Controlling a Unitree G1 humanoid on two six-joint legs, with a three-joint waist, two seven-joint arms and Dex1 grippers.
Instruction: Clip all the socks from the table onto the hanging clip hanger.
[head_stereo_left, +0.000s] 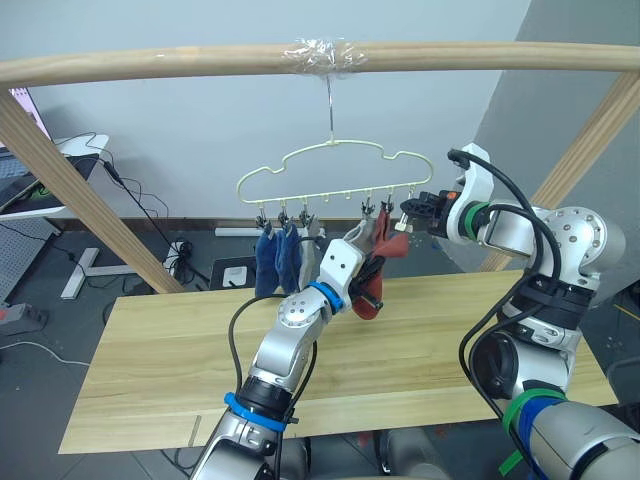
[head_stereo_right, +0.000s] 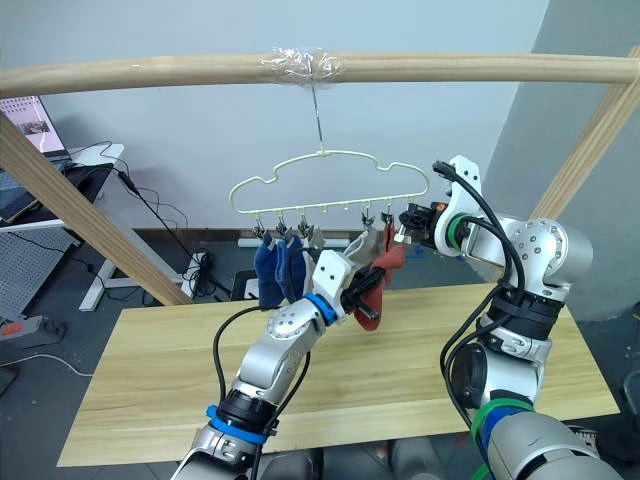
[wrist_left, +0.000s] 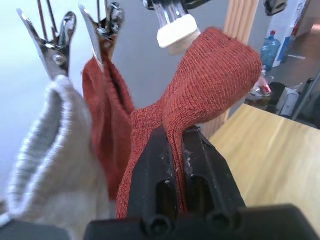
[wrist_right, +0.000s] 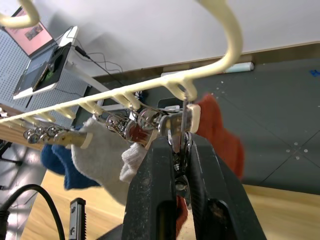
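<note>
So we've got the clip hanger (head_stereo_left: 330, 170) hooked over the wooden pole (head_stereo_left: 150, 62), which is taped at that spot, and most of the socks are already up there. From our left: two blue socks (head_stereo_left: 275, 258) clipped side by side, then the light grey socks (wrist_right: 102, 152) next to them, then a rust-red sock (wrist_left: 102, 107) hanging from its own clip.

The second rust-red sock (wrist_left: 210, 85) is the one we're busy with. Our left gripper (wrist_left: 179, 150) has its two black fingers pinched tight on the sock's middle, holding it up so the free end reaches the last clip (wrist_right: 181, 125) at the right end of the hanger row. In the left wrist view the sock's top bunches right under that clip's white tip.

Our right gripper (wrist_right: 181, 150) is up at the same clip, fingers closed narrow on its metal handles. Can't really tell from here whether the clip's mouth actually has the fabric yet.

The table (head_stereo_left: 150, 370) sits below the hanger, pale planks.
</note>
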